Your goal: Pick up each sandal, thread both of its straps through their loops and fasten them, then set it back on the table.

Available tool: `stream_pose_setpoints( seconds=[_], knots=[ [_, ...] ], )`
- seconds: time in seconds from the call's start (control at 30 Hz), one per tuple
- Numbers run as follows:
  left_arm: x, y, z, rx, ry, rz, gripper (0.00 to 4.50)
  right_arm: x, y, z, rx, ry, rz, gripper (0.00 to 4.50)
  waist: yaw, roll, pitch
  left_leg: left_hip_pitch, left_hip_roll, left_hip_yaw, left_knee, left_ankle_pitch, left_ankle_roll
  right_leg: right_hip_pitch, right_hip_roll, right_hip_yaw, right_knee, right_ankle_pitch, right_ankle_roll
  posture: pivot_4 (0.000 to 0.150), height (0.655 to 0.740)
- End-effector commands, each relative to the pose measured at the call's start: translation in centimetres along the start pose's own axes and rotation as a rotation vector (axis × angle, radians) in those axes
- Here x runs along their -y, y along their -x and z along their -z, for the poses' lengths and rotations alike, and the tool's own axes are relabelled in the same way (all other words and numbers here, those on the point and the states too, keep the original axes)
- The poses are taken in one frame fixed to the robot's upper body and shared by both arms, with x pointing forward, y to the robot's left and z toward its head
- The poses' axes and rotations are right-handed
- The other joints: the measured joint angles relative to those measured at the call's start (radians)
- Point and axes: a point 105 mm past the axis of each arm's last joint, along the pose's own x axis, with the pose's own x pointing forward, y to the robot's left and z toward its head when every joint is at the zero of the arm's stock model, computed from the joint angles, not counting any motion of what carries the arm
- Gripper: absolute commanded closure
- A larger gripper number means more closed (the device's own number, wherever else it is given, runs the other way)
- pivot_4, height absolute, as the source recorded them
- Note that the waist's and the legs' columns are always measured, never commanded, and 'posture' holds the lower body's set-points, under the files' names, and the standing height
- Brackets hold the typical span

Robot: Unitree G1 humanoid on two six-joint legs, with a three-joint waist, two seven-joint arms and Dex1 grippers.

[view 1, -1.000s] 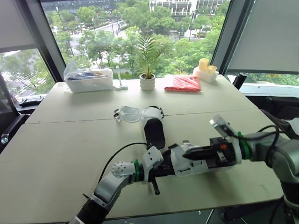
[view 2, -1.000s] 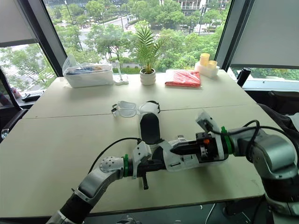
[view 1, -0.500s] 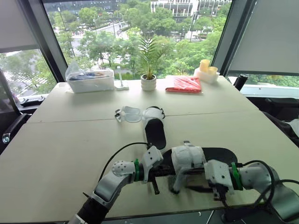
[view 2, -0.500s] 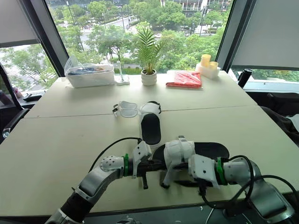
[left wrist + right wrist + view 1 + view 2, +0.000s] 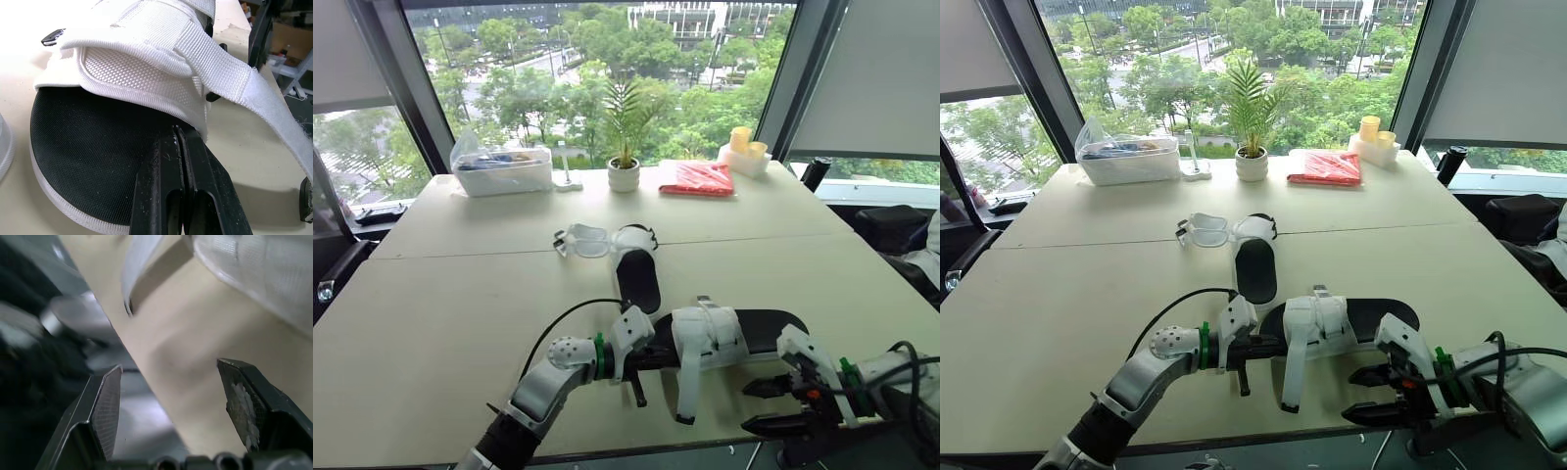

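The near sandal (image 5: 759,330), black-soled with white straps, lies near the table's front edge. My left gripper (image 5: 658,356) is shut on top of its sole, seen close up in the left wrist view (image 5: 177,132). One white strap (image 5: 686,386) hangs loose off the sandal's front side, its end resting on the table. To the right of that strap, my right gripper (image 5: 746,407) stands open and empty at the table's front edge. The second sandal (image 5: 637,278) lies farther back in the middle of the table.
The second sandal's open straps lie to its left. Along the far edge stand a clear plastic tub (image 5: 501,168), a potted plant (image 5: 623,168), a red packet (image 5: 697,176) and yellow cups (image 5: 741,145).
My right gripper let go of the white strap, opened, and drew back from above the sandal to the table's front right edge. The strap dropped loose. The left gripper stayed shut.
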Motion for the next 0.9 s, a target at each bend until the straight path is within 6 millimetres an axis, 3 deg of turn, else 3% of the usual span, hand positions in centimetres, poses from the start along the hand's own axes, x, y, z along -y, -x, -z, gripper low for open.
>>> stream_pose_setpoints(
  seconds=[0.03, 0.33, 0.6, 0.7, 0.83, 0.87, 0.9],
  knots=[
    [-0.2, 0.2, 1.0, -0.034, 0.022, -0.014, 4.5, -1.0, -1.2, -1.0, 0.055, -0.152, -0.083, 1.18, 0.0, 0.0, 0.0, 0.0, 0.0, 0.0, 0.0, 0.0, 0.0, 0.0, 0.0, 0.0, 0.0, 0.0, 0.0, 0.15, 0.74],
    [0.0, 0.1, 1.0, -0.033, 0.026, -0.016, 4.5, -1.7, -4.8, -3.0, 0.137, -0.245, -0.117, 1.18, 0.0, 0.001, 0.0, -0.002, 0.0, 0.0, 0.0, 0.0, 0.0, -0.002, 0.0, 0.0, 0.0, 0.0, 0.0, 0.15, 0.74],
    [0.2, 0.1, 1.1, -0.033, 0.028, -0.015, 4.5, -1.4, -5.7, -3.8, 0.182, -0.272, -0.088, 1.18, -0.001, 0.001, -0.001, -0.004, 0.0, 0.0, 0.0, 0.0, 0.0, -0.004, 0.0, 0.0, 0.0, 0.0, 0.0, 0.15, 0.74],
    [0.2, 0.1, 1.1, -0.033, 0.024, -0.015, 4.5, -0.5, -5.6, -3.9, 0.194, -0.275, -0.039, 2.04, -0.001, 0.001, -0.001, -0.004, 0.0, 0.0, 0.0, 0.0, 0.0, -0.004, 0.0, 0.0, 0.0, 0.0, 0.0, 0.15, 0.74],
    [0.2, 0.0, 1.1, -0.033, 0.023, -0.015, 4.5, -0.3, -5.0, -4.3, 0.209, -0.278, -0.04, 4.09, -0.001, 0.001, -0.001, -0.004, 0.0, 0.0, 0.0, 0.0, 0.0, -0.004, 0.0, 0.0, 0.0, 0.0, 0.0, 0.15, 0.74],
    [0.2, 0.0, 1.1, -0.033, 0.024, -0.015, 4.5, -0.3, -4.8, -4.5, 0.212, -0.277, -0.042, 4.42, -0.001, 0.001, -0.001, -0.004, 0.0, 0.0, 0.0, 0.0, 0.0, -0.004, 0.0, 0.0, 0.0, 0.0, 0.0, 0.15, 0.74],
    [0.2, 0.0, 1.1, -0.033, 0.024, -0.016, 4.5, -0.3, -4.5, -4.6, 0.207, -0.278, -0.046, 4.42, -0.001, 0.001, -0.001, -0.004, 0.0, 0.0, 0.0, 0.0, 0.0, -0.004, 0.0, 0.0, 0.0, 0.0, 0.0, 0.15, 0.74]
  ],
)
